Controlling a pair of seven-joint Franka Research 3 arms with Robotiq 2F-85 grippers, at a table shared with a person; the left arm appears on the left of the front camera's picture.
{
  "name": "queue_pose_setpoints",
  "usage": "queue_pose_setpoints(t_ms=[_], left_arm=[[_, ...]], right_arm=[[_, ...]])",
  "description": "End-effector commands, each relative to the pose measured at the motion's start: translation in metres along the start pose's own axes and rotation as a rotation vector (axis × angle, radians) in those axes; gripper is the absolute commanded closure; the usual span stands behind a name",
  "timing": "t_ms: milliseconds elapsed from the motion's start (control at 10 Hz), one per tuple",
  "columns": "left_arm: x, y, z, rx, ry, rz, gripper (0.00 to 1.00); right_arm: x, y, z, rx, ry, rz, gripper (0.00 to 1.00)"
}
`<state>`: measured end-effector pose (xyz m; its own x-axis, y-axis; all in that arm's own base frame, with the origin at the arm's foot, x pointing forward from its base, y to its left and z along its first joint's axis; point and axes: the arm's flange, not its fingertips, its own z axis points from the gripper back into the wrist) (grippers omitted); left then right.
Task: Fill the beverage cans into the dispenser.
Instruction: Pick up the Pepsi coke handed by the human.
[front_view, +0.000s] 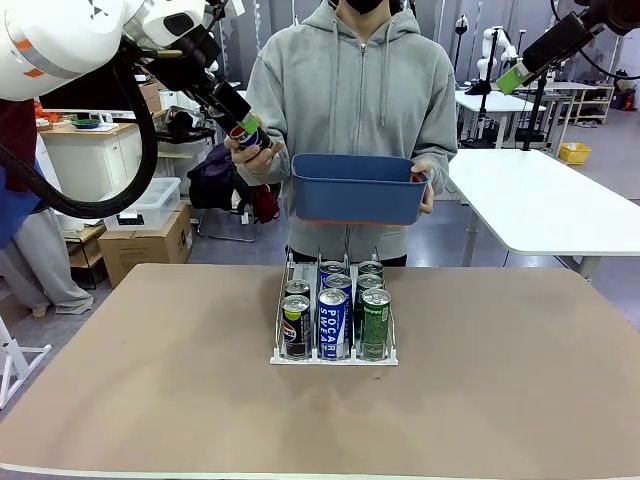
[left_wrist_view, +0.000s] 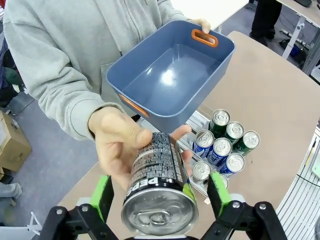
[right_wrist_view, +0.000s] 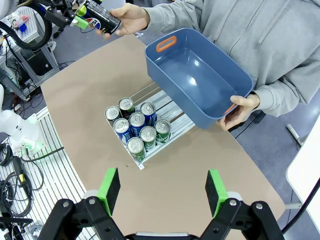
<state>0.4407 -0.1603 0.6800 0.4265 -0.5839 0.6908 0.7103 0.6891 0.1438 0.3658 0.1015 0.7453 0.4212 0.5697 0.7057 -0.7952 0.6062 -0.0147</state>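
A black Pepsi can (left_wrist_view: 159, 192) is offered by a person's hand (left_wrist_view: 120, 146) between the spread green pads of the left gripper (left_wrist_view: 160, 196), neither pad clearly touching it. At two o'clock in the left wrist view, the dispenser (front_view: 334, 357) is seen stocked with eight cans. A blue bin (front_view: 354, 188) is held above it. The right gripper (right_wrist_view: 163, 190) hangs spread wide over the table (front_view: 500, 390), holding nothing.
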Motion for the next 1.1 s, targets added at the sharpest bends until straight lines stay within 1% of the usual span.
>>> queue_pose_setpoints(t_ms=[0,100,400,500,600,700,800,900,1000], left_arm=[[-0.0040,0.0017,-0.0043,-0.002,-0.023,0.042,0.00],[0.0000,0.0000,0.0000,0.000,0.000,0.000,0.00],[0.0010,-0.0012,-0.0003,-0.001,0.000,0.009,0.00],[-0.0009,-0.0030,0.0006,0.029,0.021,-0.051,0.20],[-0.0006,-0.0036,0.0007,0.036,0.021,-0.048,0.20],[-0.0003,-0.0019,0.0009,0.038,0.017,-0.042,0.40],[-0.0001,-0.0003,0.0018,0.039,0.014,-0.042,0.23],[-0.0006,-0.0018,0.0022,0.041,0.012,-0.043,0.37],[-0.0011,-0.0019,0.0028,0.041,0.011,-0.047,0.43]], right_arm=[[-0.0010,0.0004,0.0006,0.007,0.005,-0.001,0.09],[-0.0010,0.0004,0.0006,0.007,0.005,-0.001,0.09],[-0.0010,0.0004,0.0006,0.007,0.005,-0.001,0.09],[-0.0010,0.0004,0.0006,0.007,0.005,-0.001,0.09],[-0.0010,0.0004,0.0006,0.007,0.005,-0.001,0.09],[-0.0010,0.0004,0.0006,0.007,0.005,-0.001,0.09],[-0.0010,0.0004,0.0006,0.007,0.005,-0.001,0.09],[-0.0010,0.0004,0.0006,0.007,0.005,-0.001,0.09],[-0.0010,0.0004,0.0006,0.007,0.005,-0.001,0.09]])
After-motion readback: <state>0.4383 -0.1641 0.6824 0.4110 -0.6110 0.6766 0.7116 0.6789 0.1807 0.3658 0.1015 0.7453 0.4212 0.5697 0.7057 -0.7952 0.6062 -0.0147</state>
